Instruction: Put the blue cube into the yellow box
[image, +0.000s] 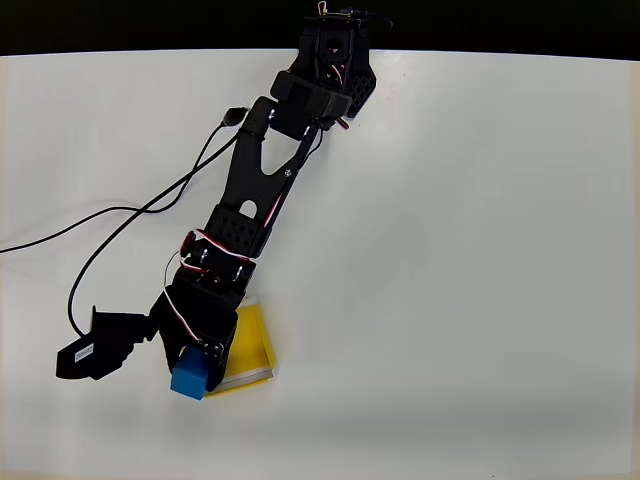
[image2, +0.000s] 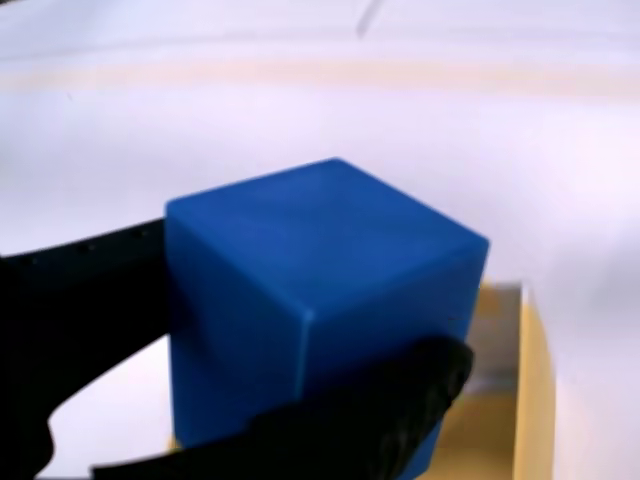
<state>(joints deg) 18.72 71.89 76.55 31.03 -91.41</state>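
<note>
The blue cube (image: 189, 380) sits low and left of centre in the overhead view, at the tip of the black arm. In the wrist view the blue cube (image2: 320, 300) takes up the middle of the frame, one corner turned toward the camera, its faces plain and smooth. The gripper (image2: 250, 420) is closed onto it: one dark finger (image2: 90, 270) presses against the cube's left side and another dark finger (image2: 390, 400) crosses its lower front. In the overhead view the gripper (image: 195, 360) covers the cube's upper edge.

The yellow box (image: 255, 345) lies just to the right of the cube in the overhead view, partly under the gripper, with its yellow floor and pale lower rim showing. The cube overlaps the box's lower left corner there. In the wrist view the yellow box (image2: 530, 380) shows at the lower right, behind and below the cube; whether the cube touches the box cannot be told.

The arm (image: 255, 190) runs from its base at the top centre down to the lower left across the white table (image: 480, 250). A black cable (image: 110, 215) loops over the table on the left.
</note>
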